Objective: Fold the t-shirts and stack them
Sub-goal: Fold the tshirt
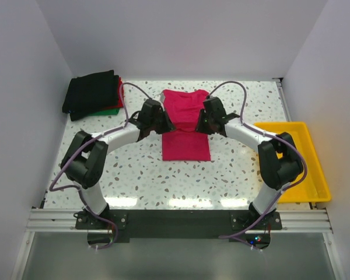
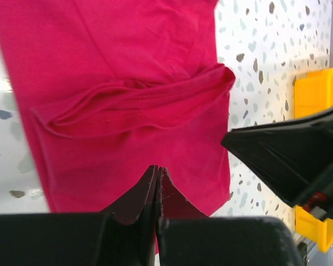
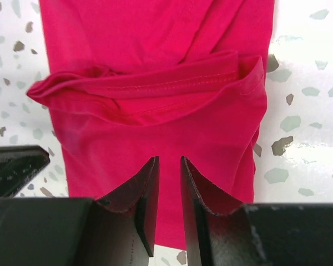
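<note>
1. Speckled terrazzo tabletop (image 1: 140,169), walled in white, carries a magenta-pink t-shirt (image 1: 185,125) lying flat directly beneath both sets of fingertips.
2. Left gripper (image 2: 157,169): fingers pressed tip to tip, no cloth visibly caught between them. A bunched fold of the shirt lies just ahead.
3. Right gripper (image 3: 169,160): fingers a narrow slit apart, holding nothing, pink cloth showing through the gap.
4. Folded black, red and green shirts (image 1: 93,96) sit stacked well beyond the left fingers, and a yellow tray (image 1: 315,175) lies out past the right fingers.
</note>
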Tool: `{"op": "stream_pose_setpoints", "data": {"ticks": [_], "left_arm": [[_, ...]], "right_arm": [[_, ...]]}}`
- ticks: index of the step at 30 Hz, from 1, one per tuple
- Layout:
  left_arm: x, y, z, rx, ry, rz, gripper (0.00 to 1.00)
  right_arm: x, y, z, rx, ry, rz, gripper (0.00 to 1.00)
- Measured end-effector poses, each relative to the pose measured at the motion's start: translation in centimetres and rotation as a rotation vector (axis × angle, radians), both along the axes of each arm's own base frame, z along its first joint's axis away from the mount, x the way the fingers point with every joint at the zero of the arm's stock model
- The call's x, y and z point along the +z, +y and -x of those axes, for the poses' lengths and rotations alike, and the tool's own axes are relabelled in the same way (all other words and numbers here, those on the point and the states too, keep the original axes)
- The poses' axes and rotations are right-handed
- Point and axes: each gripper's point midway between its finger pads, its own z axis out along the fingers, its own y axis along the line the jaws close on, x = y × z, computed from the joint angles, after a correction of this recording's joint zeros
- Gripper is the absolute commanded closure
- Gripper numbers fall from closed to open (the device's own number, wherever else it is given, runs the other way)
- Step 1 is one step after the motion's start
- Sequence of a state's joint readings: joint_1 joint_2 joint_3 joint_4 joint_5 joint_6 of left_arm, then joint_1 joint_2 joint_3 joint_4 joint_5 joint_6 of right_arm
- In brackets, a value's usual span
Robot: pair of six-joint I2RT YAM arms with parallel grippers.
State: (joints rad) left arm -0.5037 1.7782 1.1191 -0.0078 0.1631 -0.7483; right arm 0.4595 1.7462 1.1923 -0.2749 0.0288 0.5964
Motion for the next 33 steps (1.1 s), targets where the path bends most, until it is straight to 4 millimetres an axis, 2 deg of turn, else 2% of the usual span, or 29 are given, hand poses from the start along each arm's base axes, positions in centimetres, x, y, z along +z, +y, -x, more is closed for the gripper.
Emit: {"op": "stream_pose_setpoints", "data": {"ticks": [5, 10, 13, 17, 22, 26, 29, 33], "left_arm": [[-1.5, -1.9, 0.7, -0.049, 0.022, 0.001, 1.0], [-4.4, -2.2, 0.7, -0.061, 0.076, -0.019, 1.0], [-5.4, -2.4, 0.5, -0.065, 0.094, -0.024, 1.0], [-5.3, -2.9, -0.4, -0.065, 0.086, -0.018, 1.0], [-4.1, -2.8, -2.0, -0.048, 0.057, -0.001, 1.0], [-4.0, -2.3, -3.4, -0.028, 0.049, 0.004, 0.99], [-4.6, -2.2, -4.3, -0.022, 0.05, -0.001, 0.99], [-6.1, -2.0, -4.7, -0.018, 0.074, -0.012, 0.96]], "right_arm": [[-2.2, 0.2, 0.2, 0.004, 0.036, 0.021, 0.75], [-4.0, 0.2, 0.2, 0.005, 0.072, 0.039, 0.75], [-4.6, 0.5, -0.4, 0.005, 0.082, 0.044, 0.76], [-4.6, 1.0, -1.6, 0.003, 0.076, 0.044, 0.76], [-3.1, 1.5, -2.8, 0.001, 0.043, 0.034, 0.75], [-2.1, 1.9, -4.2, -0.002, 0.016, 0.026, 0.76], [-2.5, 1.9, -5.1, -0.005, 0.017, 0.03, 0.76], [-4.3, 1.5, -5.5, -0.014, 0.049, 0.048, 0.76]]}}
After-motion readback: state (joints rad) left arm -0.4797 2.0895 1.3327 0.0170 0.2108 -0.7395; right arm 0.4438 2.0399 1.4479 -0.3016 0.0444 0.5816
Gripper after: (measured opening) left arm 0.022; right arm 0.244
